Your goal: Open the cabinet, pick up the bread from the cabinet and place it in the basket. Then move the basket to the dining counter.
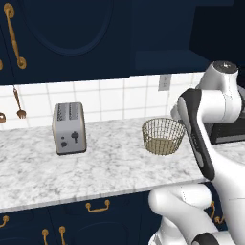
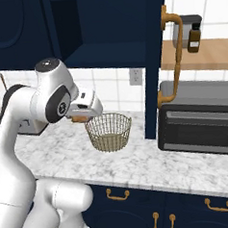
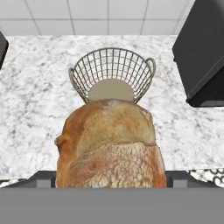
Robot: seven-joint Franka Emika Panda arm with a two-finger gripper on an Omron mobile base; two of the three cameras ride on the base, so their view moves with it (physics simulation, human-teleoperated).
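Golden bread [image 3: 111, 144] clamped in pincer [image 3: 111, 181], long axis pointing toward basket [image 3: 112, 70].

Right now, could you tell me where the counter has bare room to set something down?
A wide bare stretch of marble counter lies between the toaster and the basket, reaching the front edge. It is crowded to the right: the basket stands near the open cabinet door and the black oven.

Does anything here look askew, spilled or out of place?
Nothing stands out. The bread sits in the gripper just short of the upright, empty basket; the toaster stands square on the counter, and nothing is spilled.
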